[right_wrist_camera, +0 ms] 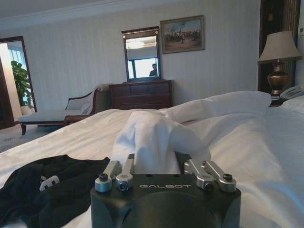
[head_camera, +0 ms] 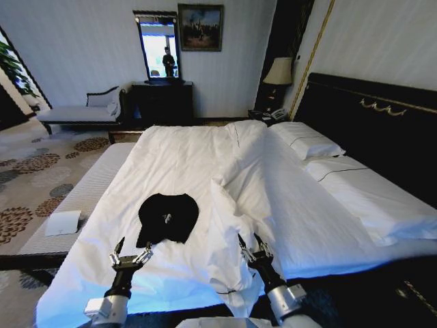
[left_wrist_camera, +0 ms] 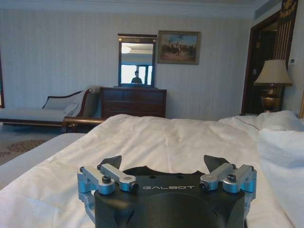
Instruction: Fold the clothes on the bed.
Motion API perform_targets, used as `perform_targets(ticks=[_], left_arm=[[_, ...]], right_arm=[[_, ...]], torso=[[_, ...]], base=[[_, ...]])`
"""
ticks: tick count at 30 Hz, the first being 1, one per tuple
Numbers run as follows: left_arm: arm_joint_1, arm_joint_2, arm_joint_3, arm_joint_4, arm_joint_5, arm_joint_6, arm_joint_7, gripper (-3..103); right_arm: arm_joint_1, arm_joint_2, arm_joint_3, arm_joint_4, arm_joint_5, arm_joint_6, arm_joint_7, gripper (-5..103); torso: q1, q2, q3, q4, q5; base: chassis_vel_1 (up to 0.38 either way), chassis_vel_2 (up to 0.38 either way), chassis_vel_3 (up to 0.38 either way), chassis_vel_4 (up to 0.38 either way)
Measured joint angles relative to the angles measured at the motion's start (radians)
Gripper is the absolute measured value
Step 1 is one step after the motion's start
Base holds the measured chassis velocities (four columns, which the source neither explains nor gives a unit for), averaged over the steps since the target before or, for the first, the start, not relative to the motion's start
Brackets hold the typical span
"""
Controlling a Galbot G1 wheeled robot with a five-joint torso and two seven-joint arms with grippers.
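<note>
Left claw (head_camera: 130, 254) apart, near black T-shirt (head_camera: 167, 217) | right claw (head_camera: 252, 246) apart | bed (head_camera: 307, 219)

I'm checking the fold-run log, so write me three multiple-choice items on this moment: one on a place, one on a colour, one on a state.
1. Where does the T-shirt lie?
A. on the white duvet
B. on the pillows
C. on the carpet

2. What colour is the T-shirt?
A. white
B. black
C. red

3. How is the left end effector?
A. shut on the T-shirt
B. shut on a pillow
C. open, holding nothing

Answers: 1 A, it lies bunched on the duvet just ahead of the left end effector, left of the right end effector. 2 B, dark fabric with a small white mark. 3 C, its fingers are spread with nothing between them.
</note>
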State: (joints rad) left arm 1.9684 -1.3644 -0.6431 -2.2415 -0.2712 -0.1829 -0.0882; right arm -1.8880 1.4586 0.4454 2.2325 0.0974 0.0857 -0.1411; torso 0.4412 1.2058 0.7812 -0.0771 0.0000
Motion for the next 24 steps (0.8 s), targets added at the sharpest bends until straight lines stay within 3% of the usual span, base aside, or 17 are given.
perform_targets(ticks=[2, 4, 8, 11, 24], left_arm=[[-0.002, 0.000, 0.003, 0.000, 0.001, 0.001, 0.000, 98], [-0.003, 0.000, 0.004, 0.000, 0.002, 0.001, 0.000, 97], [-0.003, 0.002, 0.005, 0.000, 0.004, 0.001, 0.000, 97], [-0.003, 0.004, 0.006, -0.002, 0.005, 0.002, -0.001, 94], [-0.005, 0.010, 0.010, -0.003, 0.012, 0.003, -0.001, 99]], right_arm=[[-0.001, 0.002, 0.000, -0.001, -0.003, 0.006, 0.000, 32], [-0.002, 0.003, 0.000, -0.001, -0.004, 0.008, 0.000, 32], [-0.003, 0.002, 0.002, 0.002, -0.007, 0.013, 0.003, 10], [-0.004, 0.002, 0.006, 0.005, -0.007, 0.015, 0.004, 2], [-0.015, 0.027, 0.015, 0.017, -0.023, 0.021, 0.036, 0]], torso=[[0.000, 0.000, 0.000, 0.0000, 0.0000], [0.000, 0.000, 0.000, 0.0000, 0.0000], [0.000, 0.000, 0.000, 0.0000, 0.0000], [0.000, 0.000, 0.000, 0.0000, 0.0000], [0.000, 0.000, 0.000, 0.0000, 0.0000]], base=[[0.000, 0.000, 0.000, 0.000], [0.000, 0.000, 0.000, 0.000], [0.000, 0.000, 0.000, 0.000], [0.000, 0.000, 0.000, 0.000], [0.000, 0.000, 0.000, 0.000]])
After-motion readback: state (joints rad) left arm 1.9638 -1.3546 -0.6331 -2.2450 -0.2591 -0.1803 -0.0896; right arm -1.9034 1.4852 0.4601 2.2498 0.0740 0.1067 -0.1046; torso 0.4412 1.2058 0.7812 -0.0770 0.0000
